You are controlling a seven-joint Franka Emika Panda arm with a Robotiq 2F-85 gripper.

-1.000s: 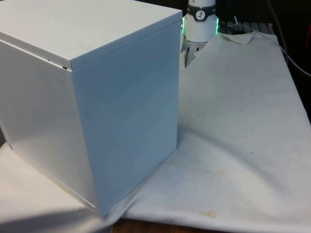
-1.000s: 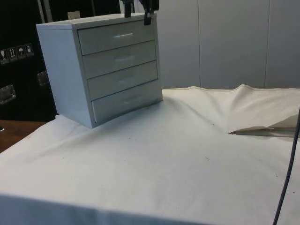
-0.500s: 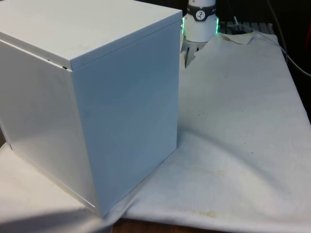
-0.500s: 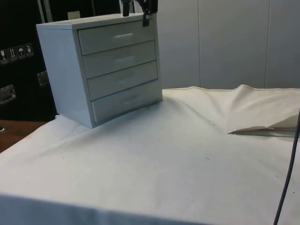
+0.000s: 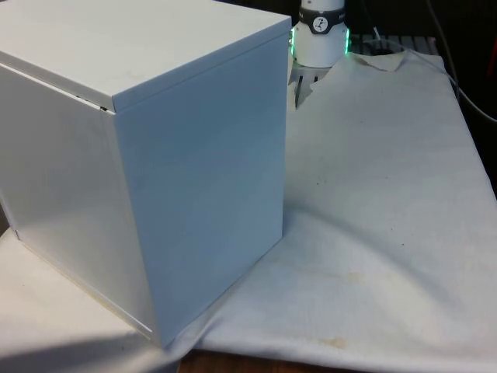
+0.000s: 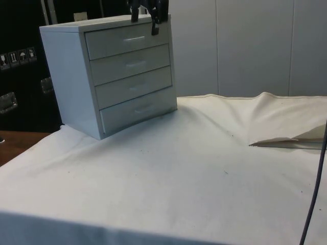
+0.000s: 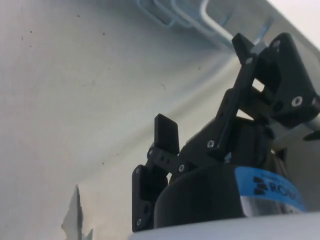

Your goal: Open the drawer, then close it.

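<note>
Four shut drawers (image 6: 129, 40); open gripper (image 6: 144, 19) before the top one's handle (image 7: 210, 17).

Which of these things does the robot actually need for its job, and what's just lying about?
For the job:
- chest of drawers
- its top drawer
- the hand, above the chest's top front edge

Just there:
- white cloth
- dark cable at the side view's right edge

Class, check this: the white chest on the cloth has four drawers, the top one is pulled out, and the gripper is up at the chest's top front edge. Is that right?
One point is wrong: the top drawer is not pulled out. The side view shows all four drawers of the chest shut flush. The rest holds: the gripper is at the top front edge, above the cloth.
</note>
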